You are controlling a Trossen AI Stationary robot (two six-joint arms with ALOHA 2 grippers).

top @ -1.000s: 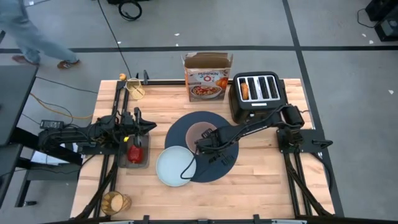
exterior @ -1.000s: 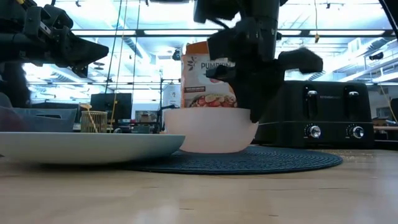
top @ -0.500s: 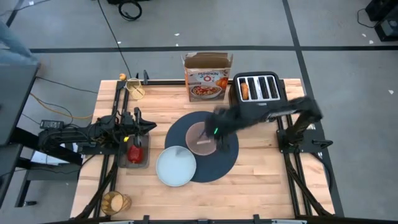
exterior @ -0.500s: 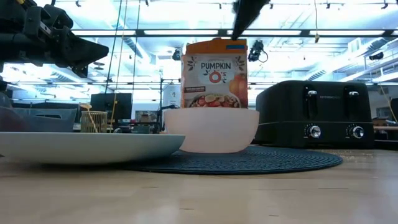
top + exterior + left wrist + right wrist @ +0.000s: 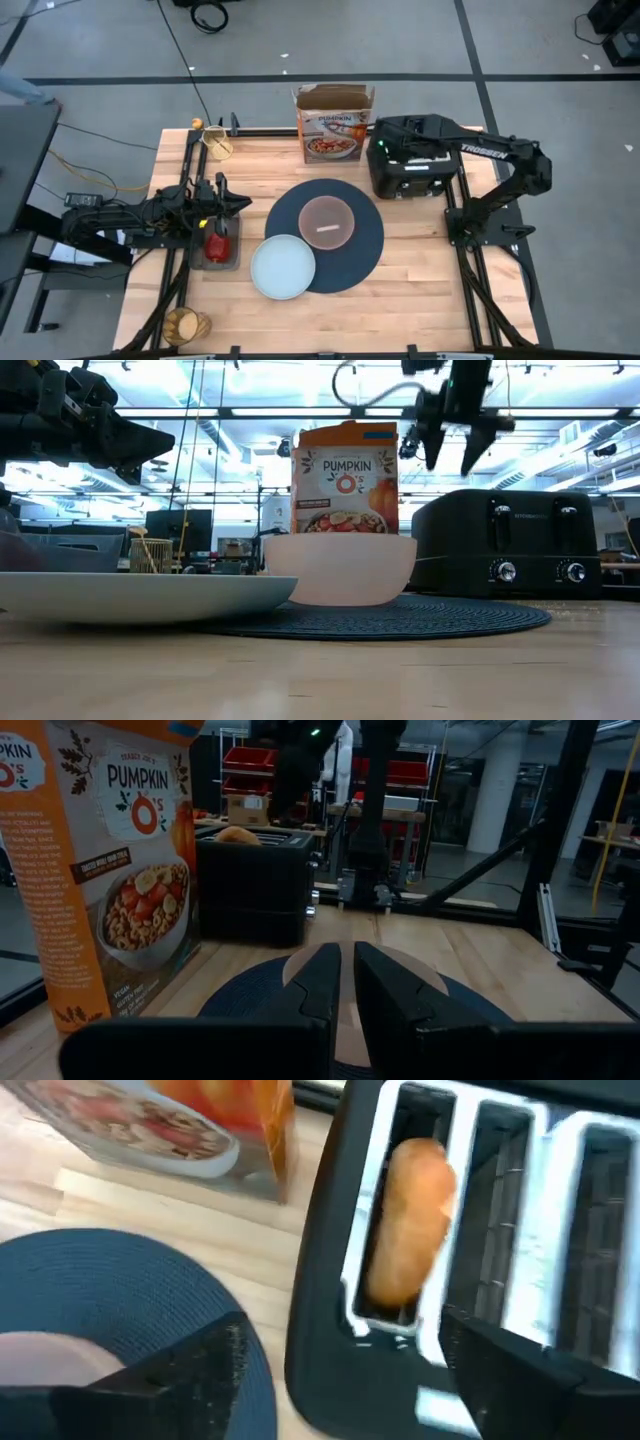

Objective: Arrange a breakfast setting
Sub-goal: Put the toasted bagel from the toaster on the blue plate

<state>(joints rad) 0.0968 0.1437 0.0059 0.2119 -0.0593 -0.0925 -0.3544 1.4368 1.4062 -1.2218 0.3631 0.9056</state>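
Above the toaster (image 5: 412,160) at the surface's (image 5: 430,300) far right, the right tool (image 5: 452,445) hangs with its fingers apart and empty, over a slot holding bread (image 5: 410,1215). Mid-surface, the bowl (image 5: 326,221) sits on the placemat (image 5: 362,250), the plate (image 5: 282,267) overlapping the mat's near-left edge. At the left edge, the left tool (image 5: 238,203) has its fingers together beside the apple (image 5: 216,243); the glass (image 5: 183,325) stands at the near-left corner.

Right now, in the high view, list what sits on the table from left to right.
Amber glass → red apple → pale-blue plate → pinkish bowl on the dark-blue placemat → black toaster.
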